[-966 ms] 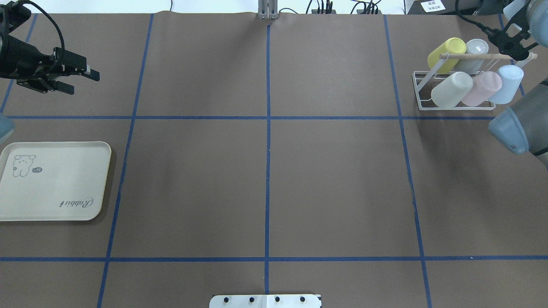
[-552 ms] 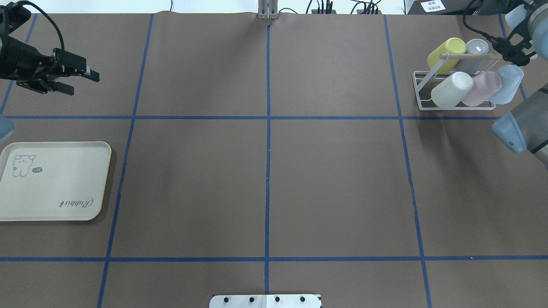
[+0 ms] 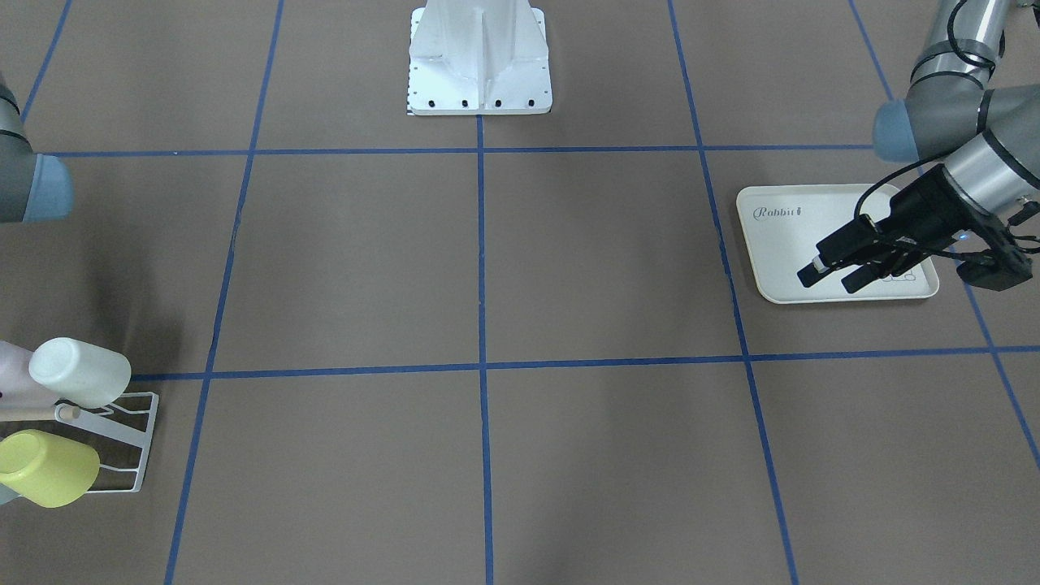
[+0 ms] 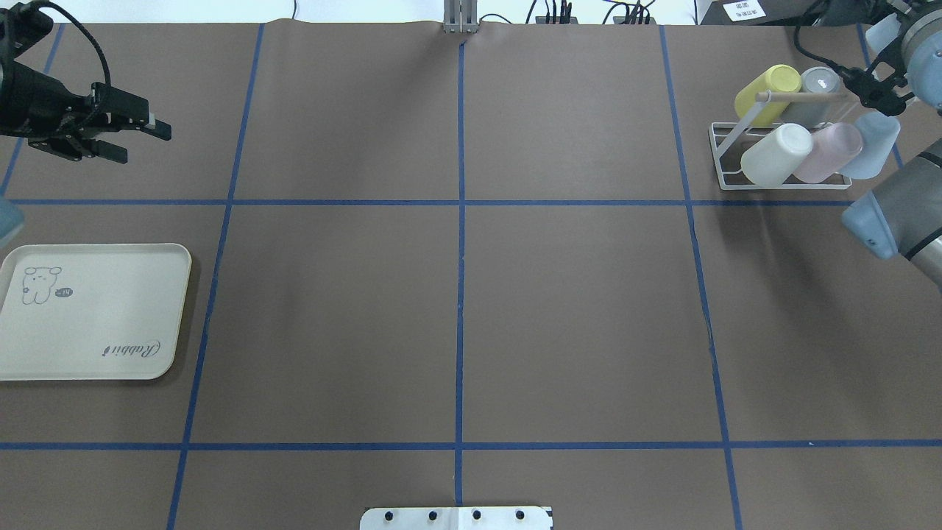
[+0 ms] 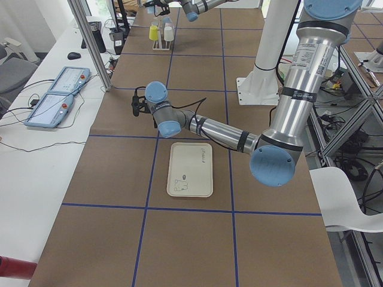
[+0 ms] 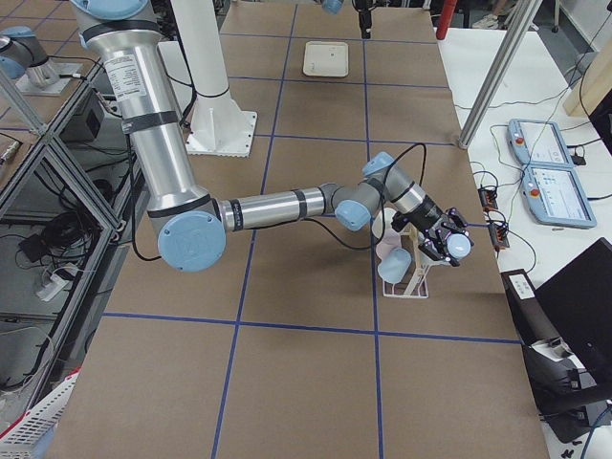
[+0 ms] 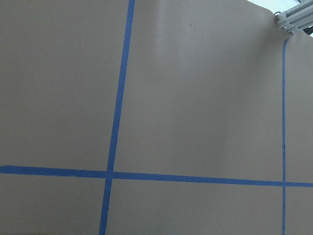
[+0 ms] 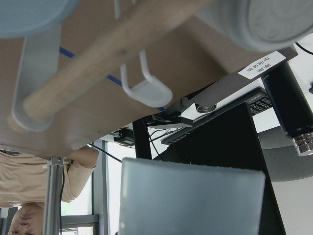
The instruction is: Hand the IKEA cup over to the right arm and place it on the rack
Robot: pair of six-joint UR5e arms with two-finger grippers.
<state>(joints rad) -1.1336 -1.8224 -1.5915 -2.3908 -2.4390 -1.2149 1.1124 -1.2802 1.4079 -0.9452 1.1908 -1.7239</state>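
The white wire rack (image 4: 725, 158) with a wooden dowel (image 4: 802, 96) stands at the far right and carries yellow, grey, white, pink and blue cups. My right gripper (image 6: 446, 243) hovers just beyond the rack's far right end, shut on a pale blue cup (image 6: 460, 246). That cup fills the bottom of the right wrist view (image 8: 190, 196), below the dowel (image 8: 112, 54) and a bare white prong (image 8: 145, 90). My left gripper (image 4: 140, 136) is open and empty above the table's far left.
A cream rabbit-printed tray (image 4: 96, 313) lies at the left edge, with nothing on it. The robot's white base plate (image 4: 456, 518) is at the near middle edge. My right wrist (image 4: 879, 221) hangs just in front of the rack.
My right gripper has come down slightly, and the rack's blue cup now lies in shadow. The left arm has not moved.
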